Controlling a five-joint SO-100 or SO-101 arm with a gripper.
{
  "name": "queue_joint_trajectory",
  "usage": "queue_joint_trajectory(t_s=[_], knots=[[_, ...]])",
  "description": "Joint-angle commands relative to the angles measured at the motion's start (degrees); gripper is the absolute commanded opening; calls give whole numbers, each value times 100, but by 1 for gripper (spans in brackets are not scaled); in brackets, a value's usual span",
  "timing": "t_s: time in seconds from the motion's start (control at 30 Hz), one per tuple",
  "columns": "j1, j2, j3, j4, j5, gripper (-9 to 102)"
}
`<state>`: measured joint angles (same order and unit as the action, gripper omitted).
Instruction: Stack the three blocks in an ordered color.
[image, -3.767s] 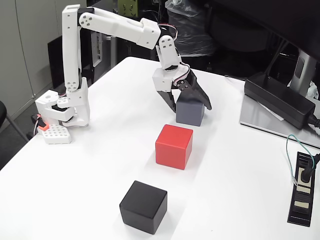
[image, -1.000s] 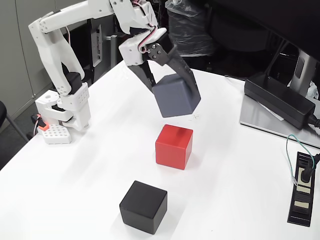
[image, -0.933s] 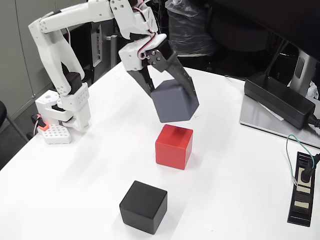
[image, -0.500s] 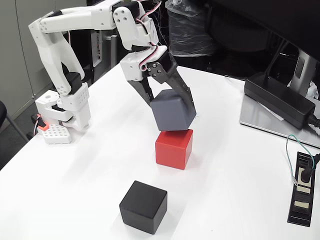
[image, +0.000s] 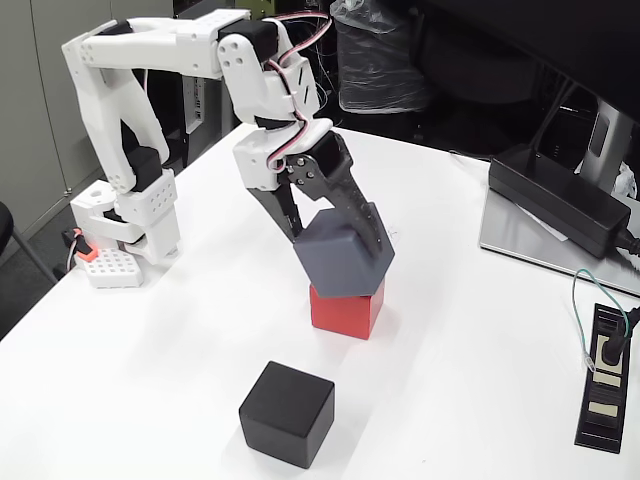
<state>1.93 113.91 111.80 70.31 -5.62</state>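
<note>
Jaws clamped on grey block (image: 341, 262), tilted, resting on red block (image: 345, 311), black block (image: 287, 413) apart

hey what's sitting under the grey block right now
The red block sits directly under the grey block, which the end effector grips at a tilt. The red block's top face is covered.

You are working in what looks like an office or small robotics lab. The white table (image: 480, 330) carries the arm's base (image: 135, 225) clamped at its left edge. At the table's right side lie a long black power adapter (image: 555, 200) on a grey slab that is probably a monitor foot, and a black power strip (image: 603, 375) with a green cable plugged in. Behind the table, grey cabinet doors (image: 50, 90), and dark bagged clutter (image: 385, 60), too dim to identify.
</note>
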Motion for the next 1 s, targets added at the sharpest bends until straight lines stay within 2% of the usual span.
queue_joint_trajectory(t_s=[0.0, 0.8, 0.97], knots=[[18, 9, -18, -62, -114, 1], [0, 18, -9, 0, -132, 2], [-264, 62, -26, 334, -422, 1]])
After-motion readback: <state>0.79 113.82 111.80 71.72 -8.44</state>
